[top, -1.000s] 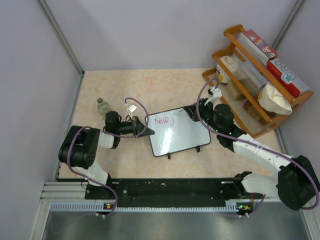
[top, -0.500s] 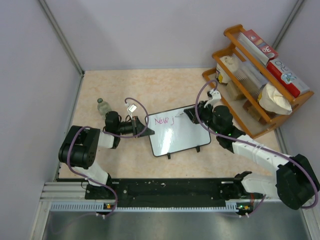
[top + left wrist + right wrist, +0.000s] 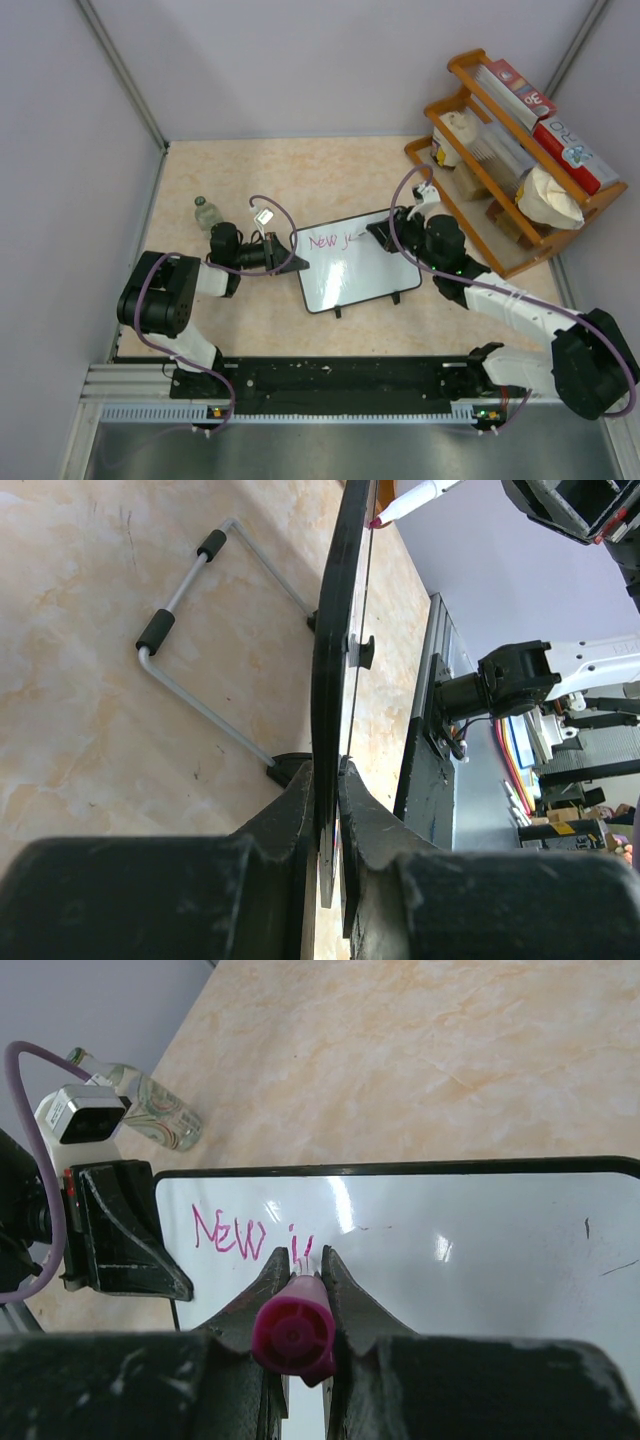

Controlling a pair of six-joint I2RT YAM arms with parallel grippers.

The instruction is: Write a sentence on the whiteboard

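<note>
The left arm is folded tightly at the near left, its black elbow bent back on itself and its forearm reaching right, roughly level. The left gripper lies turned on its side, its black fingers pinched on the left edge of the black-framed glossy whiteboard. The right arm stretches from the near right toward the far left, its white forearm long and extended. The right gripper points left and down, jaws clamped around a magenta-capped white marker.
</note>
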